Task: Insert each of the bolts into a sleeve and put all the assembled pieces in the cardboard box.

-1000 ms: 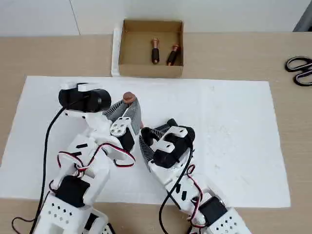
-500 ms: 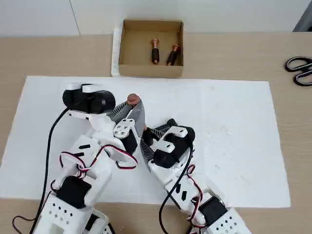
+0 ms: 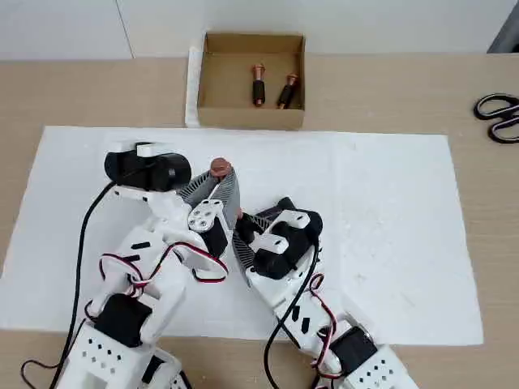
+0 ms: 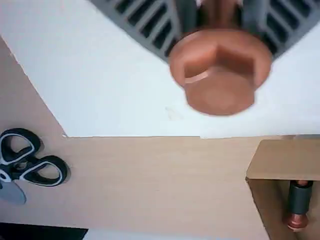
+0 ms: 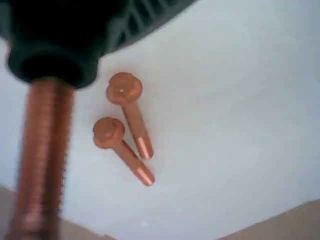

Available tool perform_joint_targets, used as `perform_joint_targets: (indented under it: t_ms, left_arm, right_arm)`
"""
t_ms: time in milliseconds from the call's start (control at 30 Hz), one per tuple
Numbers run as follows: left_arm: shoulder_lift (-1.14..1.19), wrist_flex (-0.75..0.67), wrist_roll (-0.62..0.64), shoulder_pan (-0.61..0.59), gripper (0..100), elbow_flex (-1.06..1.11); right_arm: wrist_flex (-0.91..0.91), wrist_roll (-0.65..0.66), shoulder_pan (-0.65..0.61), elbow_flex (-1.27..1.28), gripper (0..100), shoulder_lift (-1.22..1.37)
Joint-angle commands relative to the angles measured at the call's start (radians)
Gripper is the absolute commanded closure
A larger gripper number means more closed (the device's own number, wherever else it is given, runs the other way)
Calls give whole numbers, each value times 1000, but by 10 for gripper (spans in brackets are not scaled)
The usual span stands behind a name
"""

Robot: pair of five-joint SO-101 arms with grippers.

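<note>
Jaws of the left gripper (image 3: pixel 217 177) clench a bolt (image 4: pixel 220 70) mid-frame. Right gripper (image 3: pixel 240 220) clamps a sleeve (image 5: pixel 50 62); 2 loose bolts (image 5: pixel 125 107) lie on paper (image 5: pixel 235 115).

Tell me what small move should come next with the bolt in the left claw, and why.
Probably push the bolt a little deeper into the sleeve. The left claw grips it behind the head, and the right wrist view shows a long run of bare thread outside the sleeve, so it looks only partly seated. Two loose bolts wait on the white sheet.
</note>
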Motion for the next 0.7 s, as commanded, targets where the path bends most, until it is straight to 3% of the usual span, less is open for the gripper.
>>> perform_joint_targets:
  t_ms: [0,667]
  left_arm:
    - [-9,-15,-8,11,994,-4]
    - [-9,26,-6,11,994,-70]
  right_arm:
    - [-10,6,-5,9,995,-18]
    - [-12,6,-5,9,995,-16]
